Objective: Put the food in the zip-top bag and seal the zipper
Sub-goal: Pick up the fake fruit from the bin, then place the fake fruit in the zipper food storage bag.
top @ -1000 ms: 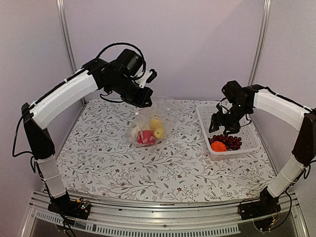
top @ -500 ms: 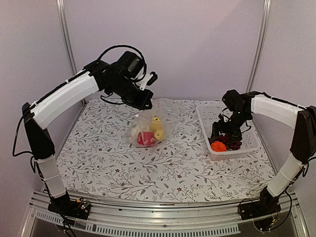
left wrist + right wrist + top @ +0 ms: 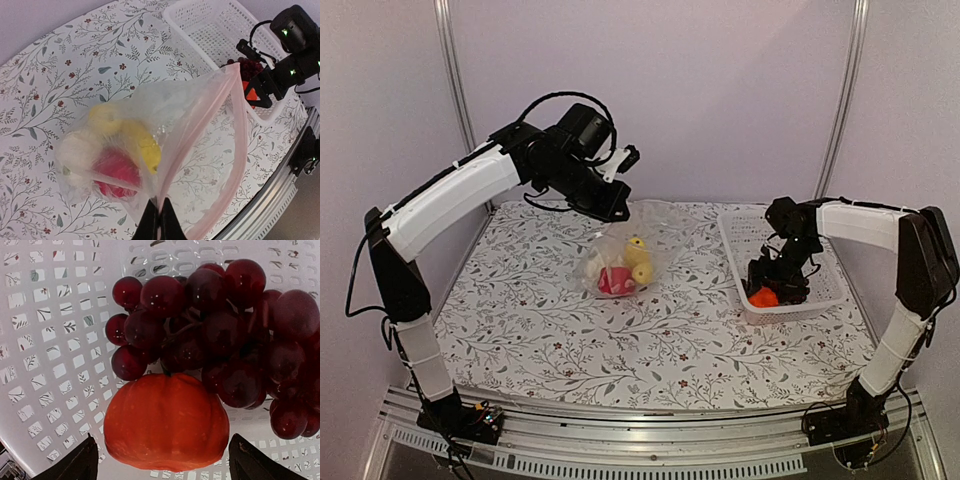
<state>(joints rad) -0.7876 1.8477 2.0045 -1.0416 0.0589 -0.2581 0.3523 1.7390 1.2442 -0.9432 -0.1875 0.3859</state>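
The bench wore a leafy print, with plain lilac walls behind. The left gripper pinched the zip-top bag; the right gripper straddled the orange ball, fingers spread.

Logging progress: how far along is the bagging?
Done: cream-white lump, red piece and two yellow pieces lie inside the zip-top bag, its mouth held open by the left gripper. In hand: the right gripper, open, straddles the orange ball in the basket. Left: orange ball, grape bunch, then the zipper.
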